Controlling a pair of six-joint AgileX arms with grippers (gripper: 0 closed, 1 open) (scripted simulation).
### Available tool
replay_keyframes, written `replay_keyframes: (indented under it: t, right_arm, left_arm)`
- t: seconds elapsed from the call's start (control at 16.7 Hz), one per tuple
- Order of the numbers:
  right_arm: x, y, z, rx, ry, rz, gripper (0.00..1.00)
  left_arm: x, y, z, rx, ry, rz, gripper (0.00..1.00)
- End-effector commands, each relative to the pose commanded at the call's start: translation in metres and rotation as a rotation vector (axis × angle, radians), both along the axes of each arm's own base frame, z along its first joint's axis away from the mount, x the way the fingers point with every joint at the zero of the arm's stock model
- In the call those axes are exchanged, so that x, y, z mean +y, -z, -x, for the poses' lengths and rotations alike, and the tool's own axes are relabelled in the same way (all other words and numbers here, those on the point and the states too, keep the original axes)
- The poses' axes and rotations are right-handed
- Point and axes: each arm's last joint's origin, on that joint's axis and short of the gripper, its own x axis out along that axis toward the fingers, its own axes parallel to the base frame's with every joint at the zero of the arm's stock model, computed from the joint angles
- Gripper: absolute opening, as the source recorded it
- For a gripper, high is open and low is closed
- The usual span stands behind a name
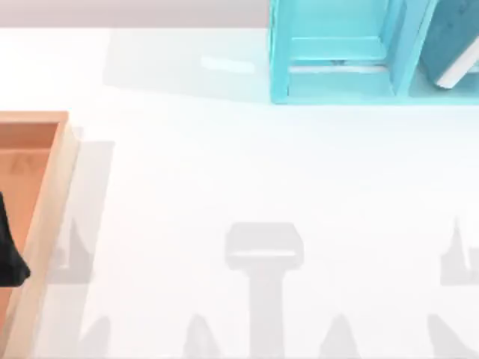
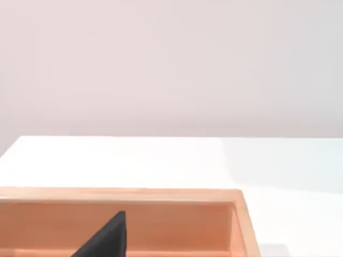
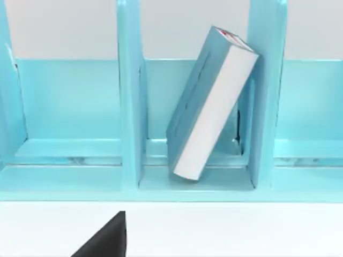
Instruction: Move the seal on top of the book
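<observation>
Top view: the book [image 1: 456, 45] leans in the far-right shelf [image 1: 329, 52]; a wooden tray [image 1: 45, 224] sits left.
Left wrist view: tray wall.
Right wrist view: book propped against a divider. Jaws' opening: cannot tell.

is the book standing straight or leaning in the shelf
Leaning: the book stands tilted in a shelf compartment, its top against the divider.

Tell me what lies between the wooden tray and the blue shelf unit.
Bare white table. In the top view nothing stands between the wooden tray at left and the shelf unit holding the leaning book.
</observation>
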Motion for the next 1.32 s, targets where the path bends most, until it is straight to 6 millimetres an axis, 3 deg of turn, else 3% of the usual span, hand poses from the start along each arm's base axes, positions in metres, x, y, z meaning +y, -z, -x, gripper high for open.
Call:
replay_keyframes:
  t: [0.18, 0.48, 0.66, 0.84, 1.02, 1.32]
  right_arm:
    - [0.000, -0.003, 0.000, -0.007, 0.001, -0.002, 1.00]
    - [-0.001, -0.042, -0.011, -0.083, -0.001, -0.046, 1.00]
    - [-0.002, -0.065, -0.036, -0.080, -0.013, -0.093, 1.00]
    - [-0.005, -0.073, -0.079, -0.021, -0.025, -0.153, 1.00]
    - [-0.009, -0.058, -0.133, 0.061, -0.031, -0.221, 1.00]
    - [-0.018, 0.002, -0.213, 0.162, -0.029, -0.324, 1.00]
  left_arm:
    - [0.000, 0.000, 0.000, 0.000, 0.000, 0.000, 1.00]
    - [0.000, 0.000, 0.000, 0.000, 0.000, 0.000, 1.00]
    - [0.000, 0.000, 0.000, 0.000, 0.000, 0.000, 1.00]
    - [0.000, 0.000, 0.000, 0.000, 0.000, 0.000, 1.00]
    - [0.000, 0.000, 0.000, 0.000, 0.000, 0.000, 1.00]
    - [0.000, 0.000, 0.000, 0.000, 0.000, 0.000, 1.00]
